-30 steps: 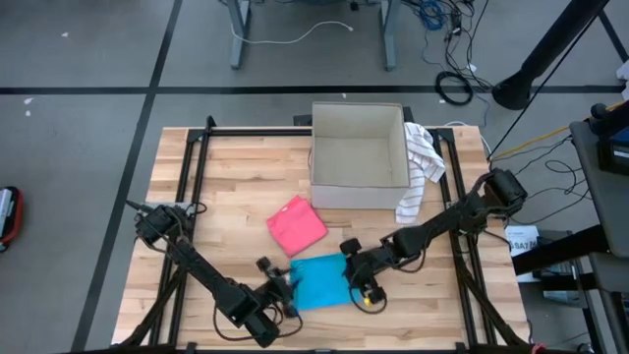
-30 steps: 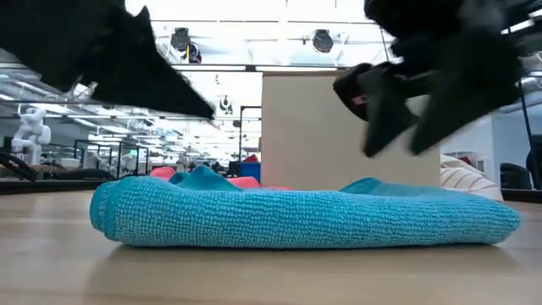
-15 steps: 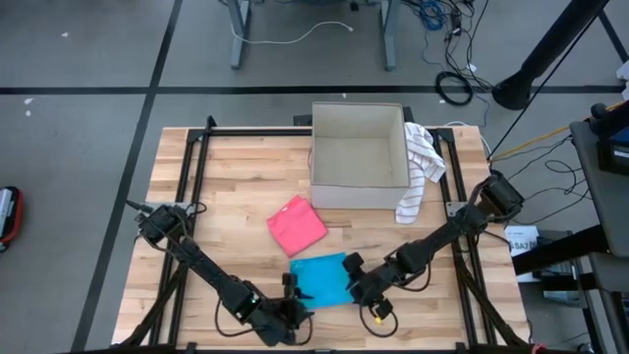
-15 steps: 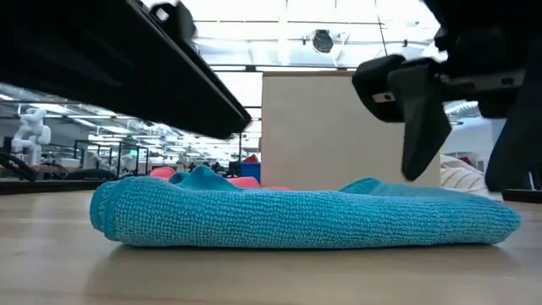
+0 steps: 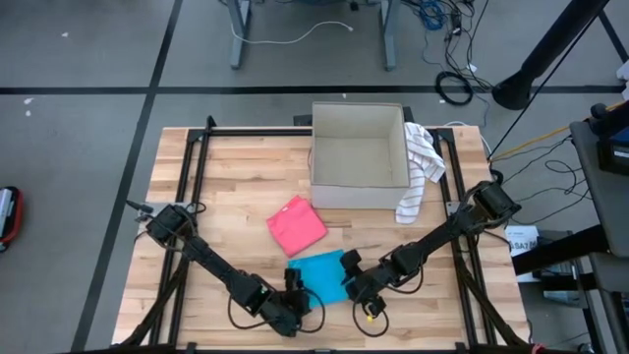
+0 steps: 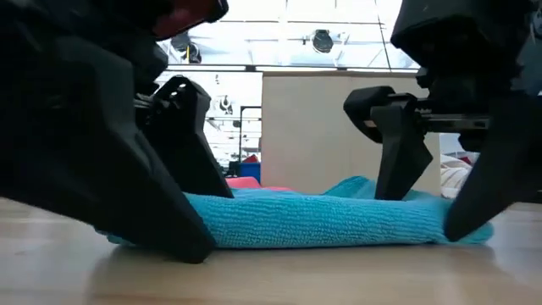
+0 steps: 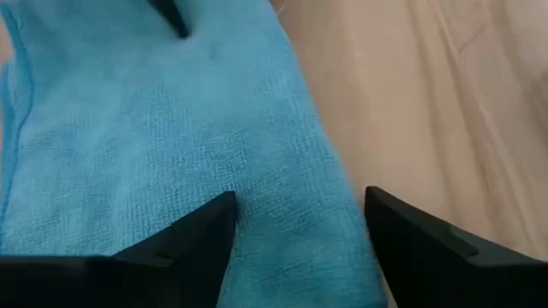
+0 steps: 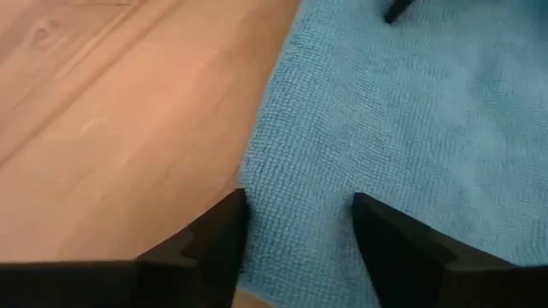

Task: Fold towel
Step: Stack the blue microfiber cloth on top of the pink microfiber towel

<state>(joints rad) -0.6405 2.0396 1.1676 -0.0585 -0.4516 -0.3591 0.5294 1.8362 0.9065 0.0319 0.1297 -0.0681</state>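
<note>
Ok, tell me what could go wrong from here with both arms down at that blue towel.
1. Both tools, left and right, stand open over the near edge of the blue towel. If either one closes too shallow, it may catch only the top layer, or miss.
2. The pink cloth lies close behind. A fold swung toward the box could land on it.
3. With both tools so close together, uneven lifting could skew the fold.

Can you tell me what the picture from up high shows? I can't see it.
Two dark robot arms reach down to a blue towel at the wooden table's near edge, left gripper and right gripper open at its corners. A pink cloth and cardboard box sit beyond.
</note>
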